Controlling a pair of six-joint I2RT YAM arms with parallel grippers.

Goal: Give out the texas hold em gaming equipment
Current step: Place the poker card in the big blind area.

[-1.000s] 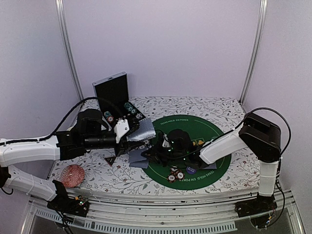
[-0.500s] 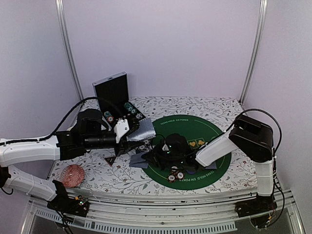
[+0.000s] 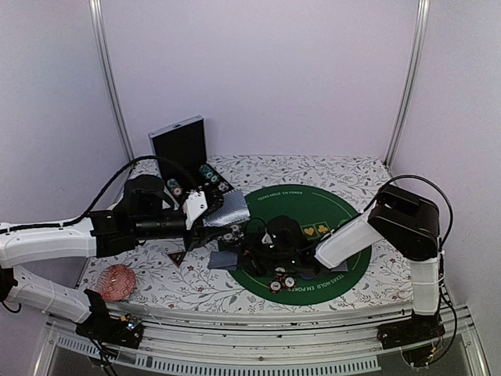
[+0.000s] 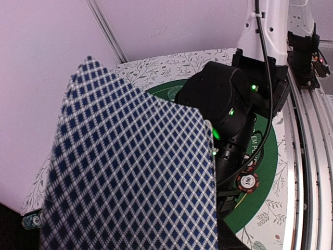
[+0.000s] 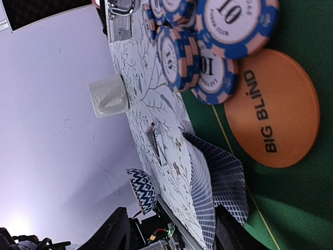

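Grips the deck (image 4: 130, 172) in the left hand (image 3: 210, 213), raised and tilted over the surface (image 3: 352, 176), just left of the green mat (image 3: 313, 205). Cannot tell whether the right hand (image 3: 252, 249) is moving its fingers: hidden under its black wrist from above, but shown part open by its own camera. Sees nothing held in it. Hangs low at the mat's left edge, near a few dealt cards (image 5: 218, 187) lying face down and overlapping across that edge. Finds beside these, on the mat, an orange Big Blind button (image 5: 273, 109) touching a small group of chips (image 5: 179, 57), some stacked. Shows a black marker (image 3: 176, 257) farther left on the surface, and more chips by the open case (image 3: 180, 145) at the back.

Judging by that: two places partly served with cards, chips and a button. Most of the deck undealt, and the case's chips not yet shared out. A second set seen at the mat's front right, as far as the views show. Probably early to midway.
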